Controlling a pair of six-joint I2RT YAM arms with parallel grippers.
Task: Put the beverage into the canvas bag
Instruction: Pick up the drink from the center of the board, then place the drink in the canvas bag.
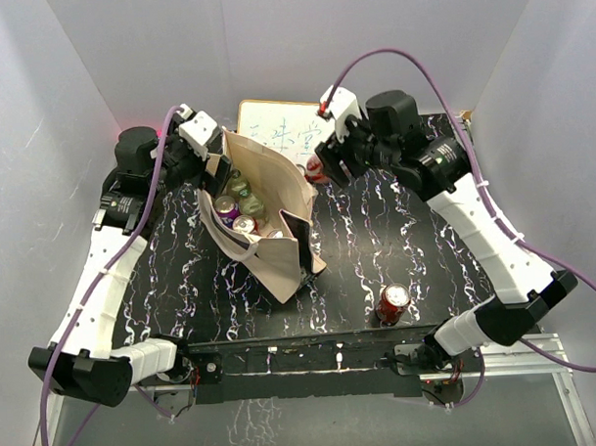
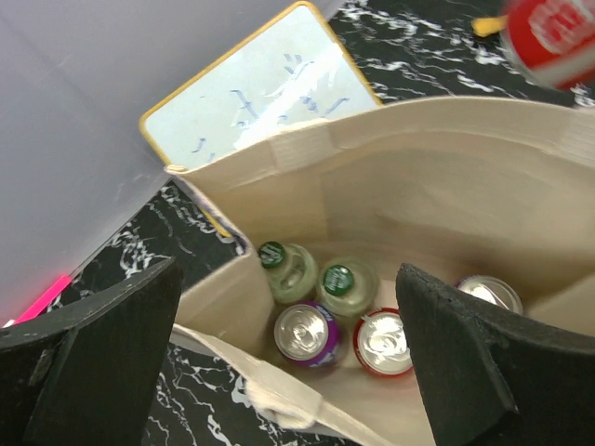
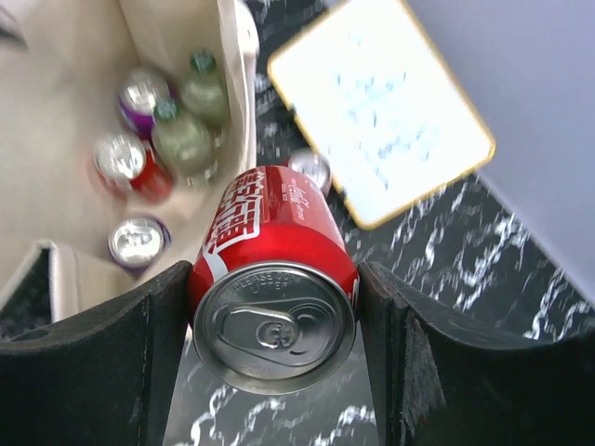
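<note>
The beverage is a red cola can (image 3: 279, 242) and my right gripper (image 3: 274, 271) is shut on it, one black finger against each side, the can's silver top facing the wrist camera. From above, the right gripper (image 1: 327, 161) holds the can (image 1: 314, 170) just off the back right corner of the canvas bag (image 1: 279, 253). The beige bag stands open, its inner wall (image 2: 418, 177) showing. Inside lie a purple can (image 2: 307, 333), a red can (image 2: 383, 342) and two green-capped bottles (image 2: 344, 283). My left gripper (image 2: 288, 279) hangs open over the bag's left rim (image 1: 213, 159), holding nothing.
A white framed board (image 1: 275, 126) with writing lies behind the bag. Another can (image 3: 311, 167) stands on the table between bag and board. A further red can (image 1: 393, 302) stands near the table's front right edge. Grey walls enclose the black marbled table (image 1: 426, 248).
</note>
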